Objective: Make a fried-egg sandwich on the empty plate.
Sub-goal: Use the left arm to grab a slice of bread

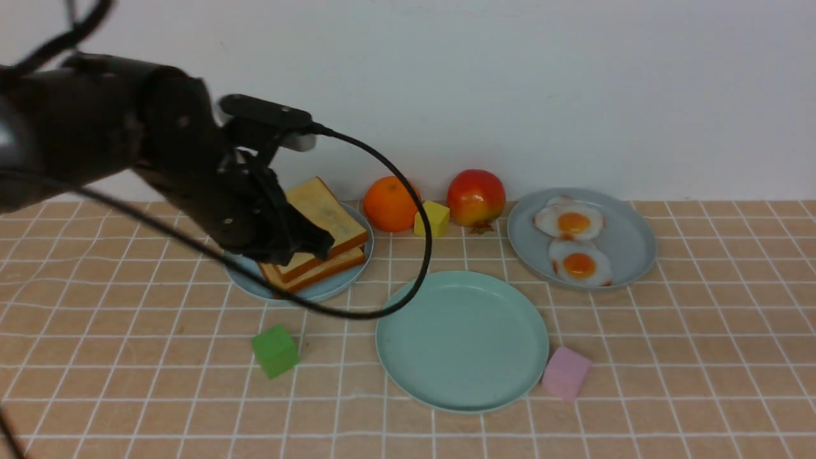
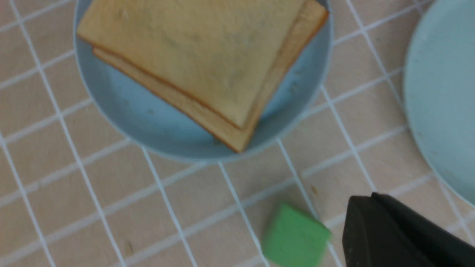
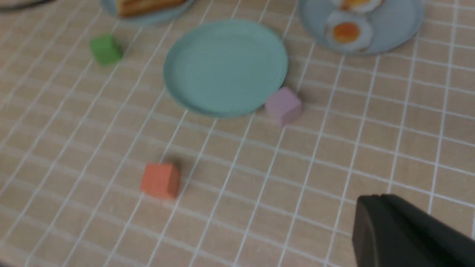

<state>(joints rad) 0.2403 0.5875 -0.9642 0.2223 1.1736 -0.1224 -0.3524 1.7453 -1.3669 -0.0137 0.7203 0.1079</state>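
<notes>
The tiled tabletop (image 1: 701, 395) carries three plates. The mint-green plate (image 1: 462, 341) lies bare at the centre, so the sandwich is not yet begun. The light-blue plate (image 1: 319, 292) to its left holds the stacked toast slices (image 1: 328, 213), and the blue-grey plate (image 1: 631, 239) to its right holds two fried eggs (image 1: 569, 222). The step in hand looks like fetching the first toast. The left gripper (image 1: 299, 245) hangs above the near edge of the stack, fingers together and holding nothing. The next move calls for parting them, lowering onto the top slice's edge and carrying it to the mint-green plate. The right gripper (image 3: 404, 233) is closed too and empty, well short of the eggs. The green cube (image 1: 275, 350) lies near the path, and the pink cube (image 1: 566, 373) sits just beside the target plate.
</notes>
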